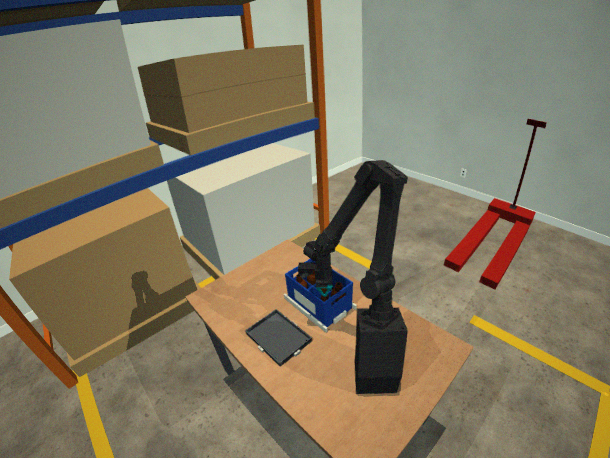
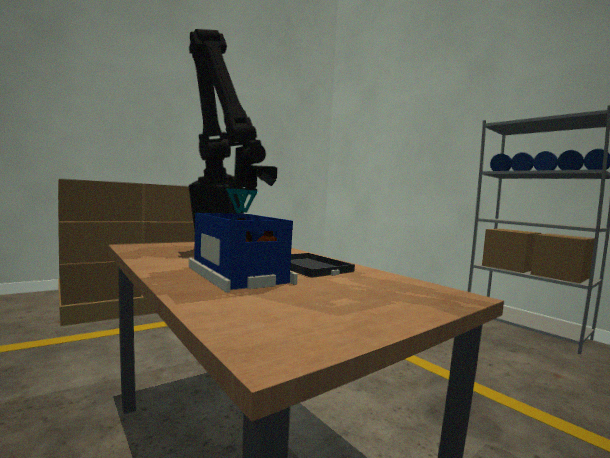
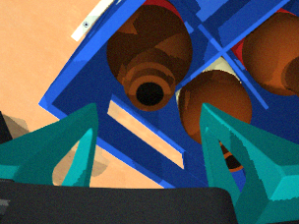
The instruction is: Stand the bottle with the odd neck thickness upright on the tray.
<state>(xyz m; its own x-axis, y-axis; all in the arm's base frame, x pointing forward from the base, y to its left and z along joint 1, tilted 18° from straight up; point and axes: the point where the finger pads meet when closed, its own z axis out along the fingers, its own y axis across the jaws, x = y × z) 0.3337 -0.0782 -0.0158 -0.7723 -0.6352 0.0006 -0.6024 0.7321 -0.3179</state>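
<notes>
A blue crate [image 1: 311,300] [image 2: 260,250] [image 3: 79,87] stands on the wooden table and holds brown bottles in its cells. In the wrist view one bottle [image 3: 149,55] shows its open mouth straight below, a second bottle [image 3: 212,96] stands just right of it, partly behind the right finger, and a third bottle [image 3: 275,41] stands at the far right. My gripper [image 3: 149,112] [image 2: 242,204] [image 1: 325,289] with teal fingers is open and empty. It hangs just above the crate's top, near its corner, with the first bottle's mouth between the fingers. The dark tray [image 1: 279,336] [image 2: 320,263] lies flat beside the crate.
The arm's black base [image 1: 378,350] stands on the table [image 1: 320,400] [image 2: 310,320] right of the crate. A warehouse rack with cardboard boxes [image 1: 225,85] rises behind the table. A red pallet jack [image 1: 492,245] stands on the floor.
</notes>
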